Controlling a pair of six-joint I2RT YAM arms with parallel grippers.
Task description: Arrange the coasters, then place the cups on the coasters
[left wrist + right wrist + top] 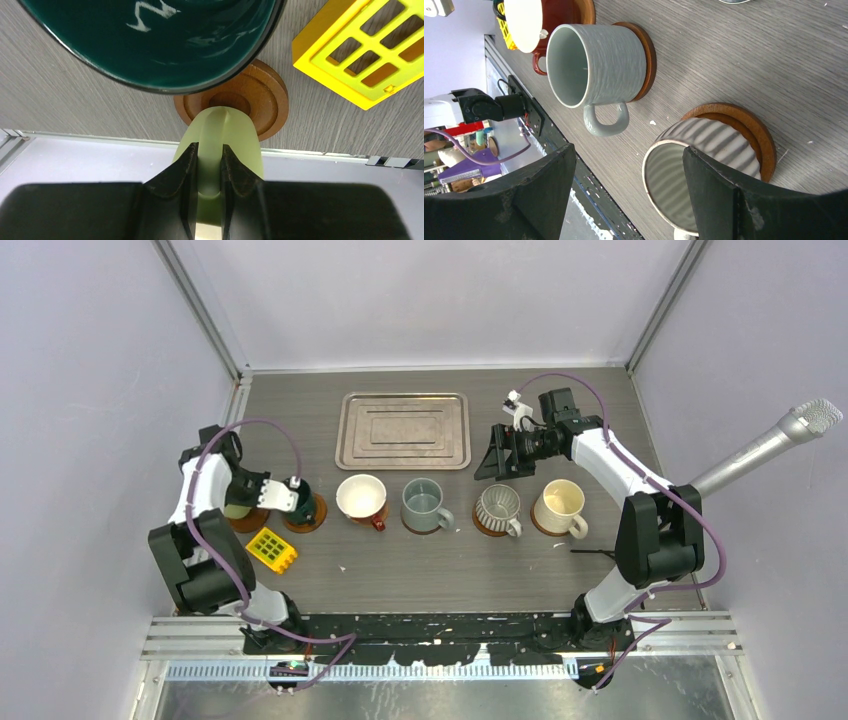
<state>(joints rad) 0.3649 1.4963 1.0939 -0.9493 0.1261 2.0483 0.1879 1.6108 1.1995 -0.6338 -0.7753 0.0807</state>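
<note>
- Left gripper (pixel 209 146), mine, is pinched narrow on the pale green cup (pixel 235 135), gripping what looks like its handle. The cup hangs at the 9 o'clock end of the row.
- Under it lies a ringed coaster (pixel 265 100) with its centre bare, so I judge the cup not yet seated.
- Glazed ceramic is stiff, brittle and slick against my pads (pixel 185 165). With the body's weight off to one side of the pinch, the cup could pivot, so a slow, level set-down seems wise.
- At 3 o'clock the dark green cup (pixel 165 45) crowds close, its rim overlapping the coaster in my wrist view. There is little room that way.
- At 5 o'clock sits the yellow grid block (pixel 360 55), near the coaster but apart from it.
- At 9 o'clock the table (pixel 75 100) ends at a wall just beside the coaster, leaving no swing room.
- Open tabletop lies toward 1 o'clock, short of the silver tray (pixel 404 430). Straight up looks clear for pulling away.
- My right gripper (pixel 627 150) stands wide and empty at 12 o'clock of the ribbed cup (pixel 694 165), well apart from me.
</note>
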